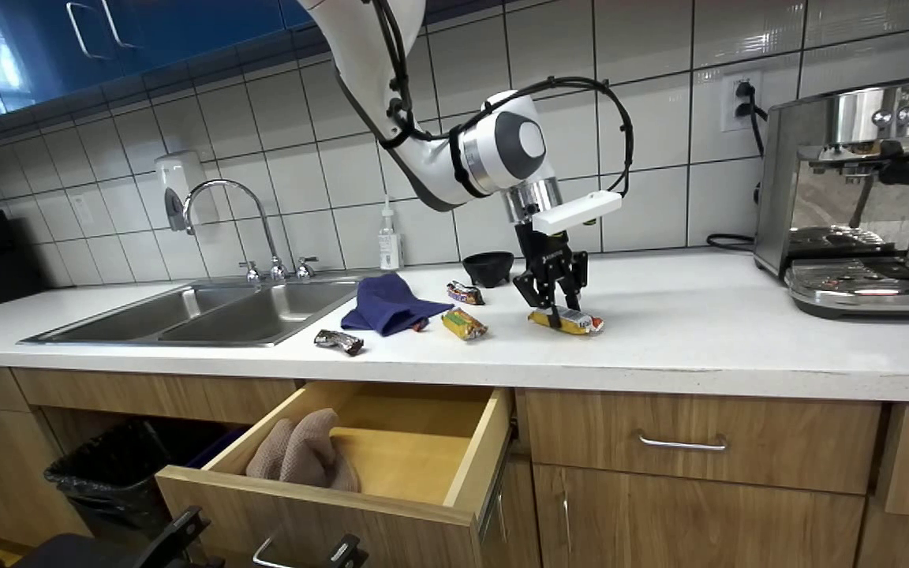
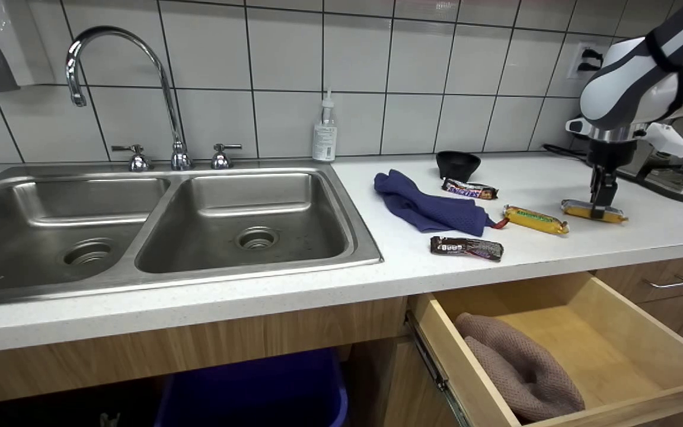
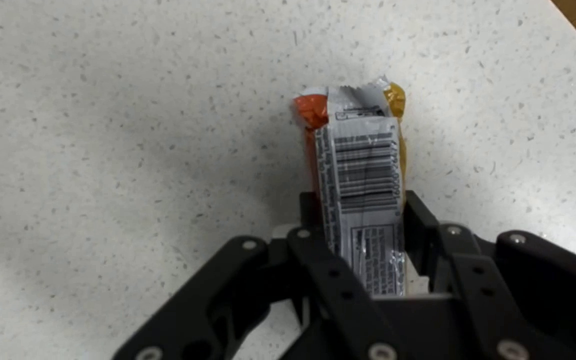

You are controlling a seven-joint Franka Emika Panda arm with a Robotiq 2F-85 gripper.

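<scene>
Two fingers [image 3: 420, 232] of the gripper [image 2: 598, 210] pinch a candy bar [image 3: 368, 165] by its long sides, label side up, on the counter [image 1: 699, 331]; likely held there because that span is narrow enough to clasp. Another yellow bar [image 2: 536, 220] rests near the blue cloth [image 2: 427, 204]. Pulled-out drawer [image 1: 415, 454] holds a brown cloth [image 2: 516, 365], bunched along one side. Black bowl [image 2: 459, 168] stands farther back, inside not visible. Black-lined bin [image 1: 119, 498] below: too dark inside to tell.

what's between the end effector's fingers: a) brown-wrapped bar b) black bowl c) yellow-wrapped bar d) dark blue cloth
c: in the wrist view, the end effector has its fingers on either side of the yellow-wrapped bar, whose barcode faces the camera.
</scene>
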